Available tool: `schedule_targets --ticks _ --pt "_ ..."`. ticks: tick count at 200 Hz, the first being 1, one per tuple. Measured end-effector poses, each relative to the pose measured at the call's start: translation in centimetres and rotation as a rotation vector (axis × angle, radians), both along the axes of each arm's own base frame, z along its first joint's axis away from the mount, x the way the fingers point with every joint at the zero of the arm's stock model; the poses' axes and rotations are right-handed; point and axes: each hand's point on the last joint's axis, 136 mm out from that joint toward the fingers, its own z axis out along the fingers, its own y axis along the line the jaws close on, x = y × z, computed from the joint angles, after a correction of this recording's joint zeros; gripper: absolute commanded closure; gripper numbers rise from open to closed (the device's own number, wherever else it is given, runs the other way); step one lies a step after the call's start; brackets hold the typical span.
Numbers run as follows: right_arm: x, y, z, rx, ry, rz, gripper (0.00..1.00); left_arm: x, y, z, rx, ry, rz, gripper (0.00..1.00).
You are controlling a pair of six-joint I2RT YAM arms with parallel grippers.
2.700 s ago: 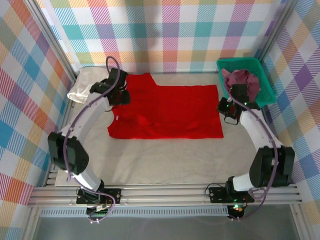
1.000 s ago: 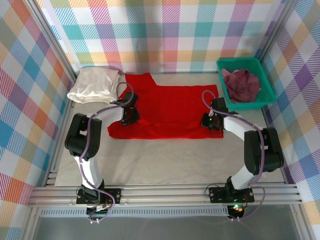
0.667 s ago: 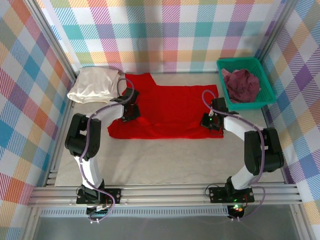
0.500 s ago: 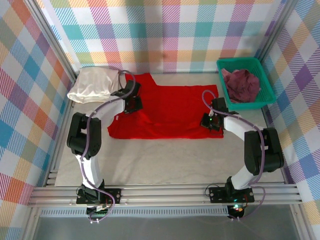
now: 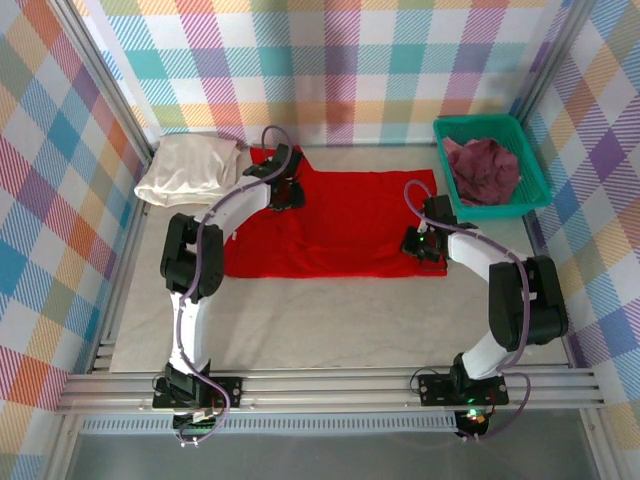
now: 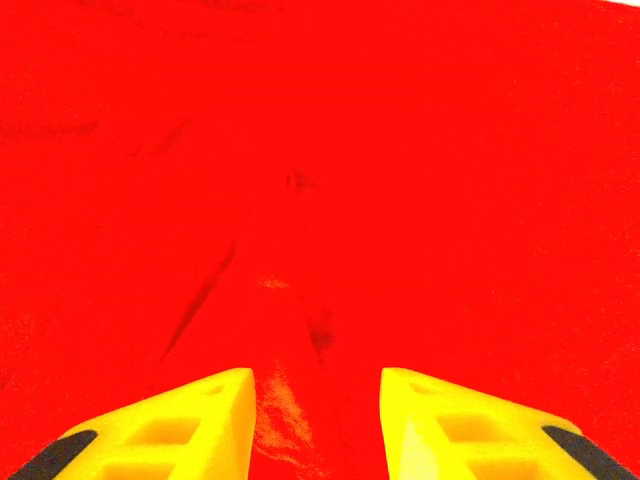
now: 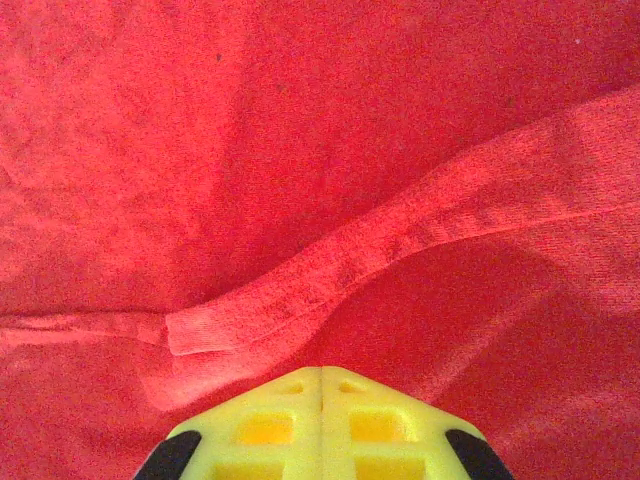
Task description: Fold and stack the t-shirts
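The bright red t-shirt (image 5: 345,225) lies spread across the middle of the table. My left gripper (image 5: 286,190) is over its far left part. In the left wrist view that gripper (image 6: 317,375) is open, and a raised crease of red cloth (image 6: 290,300) runs between the yellow fingers (image 6: 200,410). My right gripper (image 5: 420,243) sits low on the shirt's near right edge. It (image 7: 322,372) is shut, with a folded hem (image 7: 330,275) just ahead of its tips. The cream-white t-shirt (image 5: 190,168) lies folded at the far left. The maroon-purple t-shirt (image 5: 483,168) is crumpled inside the basket.
The green mesh basket (image 5: 445,128) stands at the far right corner, close to my right arm. Plaid walls close in the back and both sides. Bare grey table (image 5: 330,320) stretches from the red shirt to the near rail.
My left gripper moved from the shirt's left edge up and right toward the collar area, and its jaws opened. The right gripper moved down onto the shirt's right edge, shut.
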Motion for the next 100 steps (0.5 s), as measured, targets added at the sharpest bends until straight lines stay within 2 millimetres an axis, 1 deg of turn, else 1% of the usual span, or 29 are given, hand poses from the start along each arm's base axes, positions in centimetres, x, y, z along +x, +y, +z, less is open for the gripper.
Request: schedule_targets --ticks 5,33,46,61,80,100 --pt "0.0 0.0 0.0 0.0 0.001 0.0 1.0 -0.2 0.0 0.2 -0.006 -0.006 -0.001 0.59" --pt "-0.1 0.0 0.0 0.003 0.002 0.002 1.0 -3.2 1.3 1.5 -0.02 -0.011 0.01 0.59" --pt "-0.1 0.1 0.1 0.006 0.002 0.004 1.0 -4.1 1.7 1.6 -0.019 -0.007 0.015 0.6" --pt "-0.1 0.2 0.1 0.011 0.003 0.006 1.0 -4.5 1.9 0.9 -0.014 0.01 0.017 0.6" --pt "-0.1 0.3 0.1 0.016 0.004 0.009 1.0 -4.7 2.1 -0.7 0.0 0.043 0.021 0.6" --pt "-0.2 0.4 0.1 0.02 0.005 0.012 1.0 -4.5 2.1 -2.4 0.014 0.072 0.023 0.6"
